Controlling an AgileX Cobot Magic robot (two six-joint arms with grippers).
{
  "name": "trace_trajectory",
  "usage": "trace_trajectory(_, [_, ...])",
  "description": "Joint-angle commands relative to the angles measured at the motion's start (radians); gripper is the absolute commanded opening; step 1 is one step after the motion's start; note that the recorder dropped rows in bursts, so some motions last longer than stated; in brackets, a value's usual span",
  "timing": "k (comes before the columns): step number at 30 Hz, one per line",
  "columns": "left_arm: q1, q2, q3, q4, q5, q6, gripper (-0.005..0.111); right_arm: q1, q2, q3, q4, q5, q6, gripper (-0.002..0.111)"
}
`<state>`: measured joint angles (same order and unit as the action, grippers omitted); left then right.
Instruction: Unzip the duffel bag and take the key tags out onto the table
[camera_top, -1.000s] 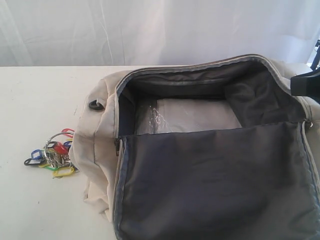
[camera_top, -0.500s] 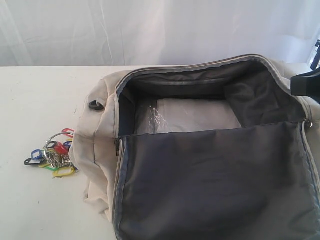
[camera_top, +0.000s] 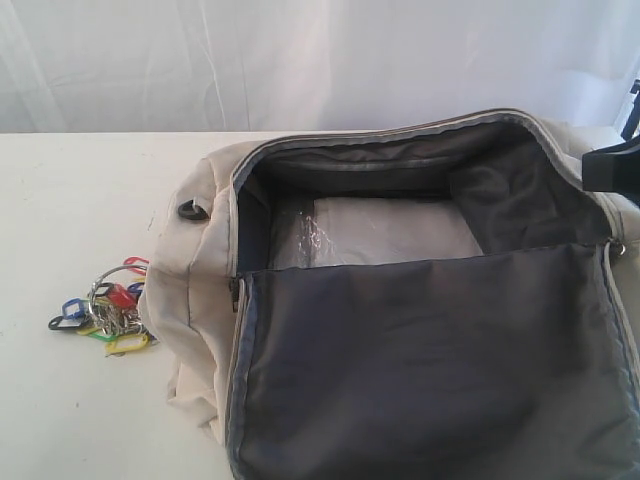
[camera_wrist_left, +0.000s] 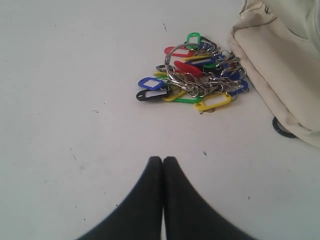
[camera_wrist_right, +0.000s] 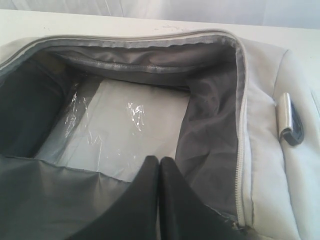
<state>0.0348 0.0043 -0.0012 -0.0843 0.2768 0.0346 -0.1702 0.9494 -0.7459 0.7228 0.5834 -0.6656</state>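
Observation:
The cream duffel bag (camera_top: 195, 270) lies unzipped on the white table (camera_top: 70, 200), its dark grey flap (camera_top: 420, 360) folded forward. Inside it shows a pale plastic-wrapped bottom panel (camera_top: 390, 230) (camera_wrist_right: 115, 130). The key tags (camera_top: 105, 310) (camera_wrist_left: 192, 80), a colourful bunch on metal rings, rest on the table beside the bag's left end. My left gripper (camera_wrist_left: 163, 159) is shut and empty, hovering above bare table short of the tags. My right gripper (camera_wrist_right: 159, 159) is shut and empty over the bag's open mouth; a dark part of that arm (camera_top: 612, 165) shows at the exterior view's right edge.
A white curtain (camera_top: 320, 60) backs the table. A dark strap ring (camera_top: 192, 210) sits on the bag's left end, and a metal buckle (camera_wrist_right: 286, 117) on its side. The zipper track (camera_wrist_right: 242, 130) runs along the opening's rim.

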Motion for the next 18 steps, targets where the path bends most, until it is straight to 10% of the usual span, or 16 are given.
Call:
trace_trajectory(1, [-0.006, -0.004, 0.001, -0.015, -0.008, -0.044, 0.0, 0.0, -0.004, 0.004, -0.001, -0.009, -0.009, 0.0])
trace_trajectory(18, [-0.006, -0.004, 0.001, 0.152, -0.022, -0.185, 0.0, 0.0, -0.004, 0.004, -0.001, -0.009, -0.009, 0.0])
